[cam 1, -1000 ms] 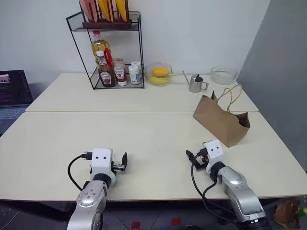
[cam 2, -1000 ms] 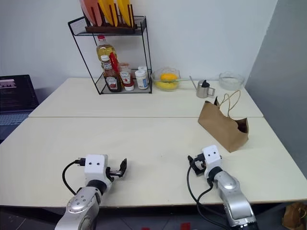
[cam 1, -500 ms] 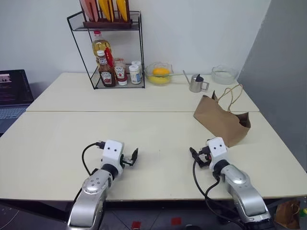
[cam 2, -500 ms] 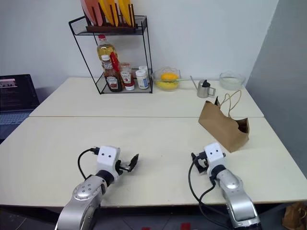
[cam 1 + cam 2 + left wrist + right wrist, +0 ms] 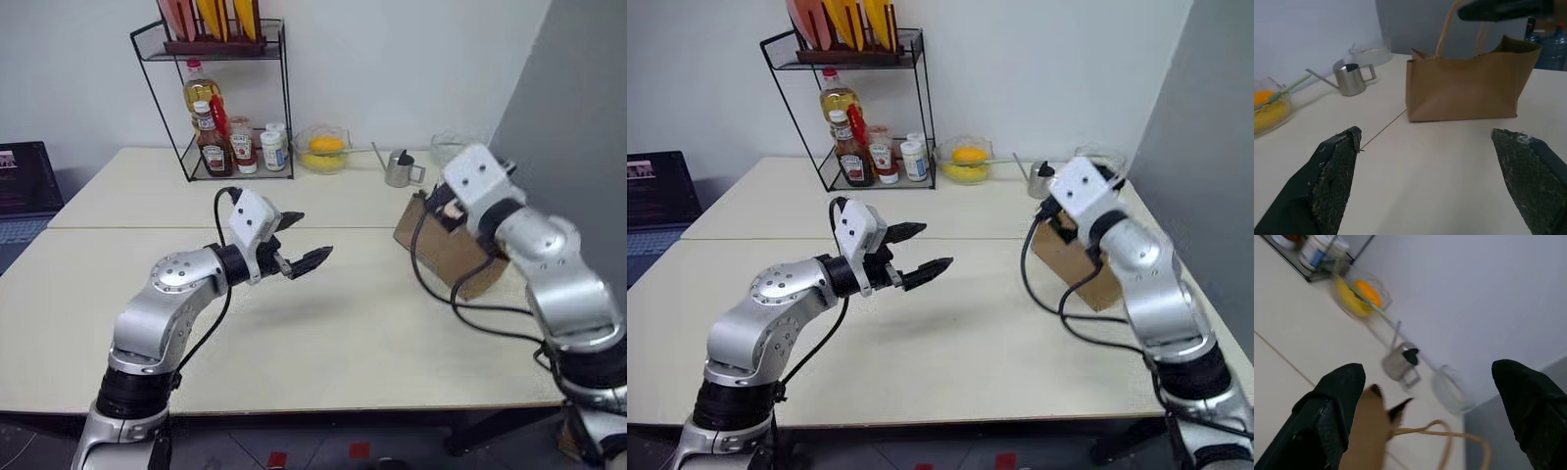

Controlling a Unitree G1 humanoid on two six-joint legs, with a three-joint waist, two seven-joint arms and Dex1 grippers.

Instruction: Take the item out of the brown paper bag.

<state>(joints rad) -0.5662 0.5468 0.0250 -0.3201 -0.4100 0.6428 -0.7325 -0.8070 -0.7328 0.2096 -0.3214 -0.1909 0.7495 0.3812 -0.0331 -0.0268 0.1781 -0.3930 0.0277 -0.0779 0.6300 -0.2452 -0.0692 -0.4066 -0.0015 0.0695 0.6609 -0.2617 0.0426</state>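
The bag (image 5: 453, 257) stands near the bench's (image 5: 323, 323) right edge, untouched; the item isn't visible, presumably inside. Both the left gripper (image 5: 299, 242) and right gripper (image 5: 1425, 396) hold their fingers spread and empty, so the removal is all ahead.

One brown paper bag (image 5: 446, 250), one wire rack (image 5: 211, 93), one metal pitcher (image 5: 399, 170). Two glass bowls: one with yellow fruit (image 5: 324, 152), one clear (image 5: 1370, 50). Two grippers, left (image 5: 294, 245) and right (image 5: 1425, 396)
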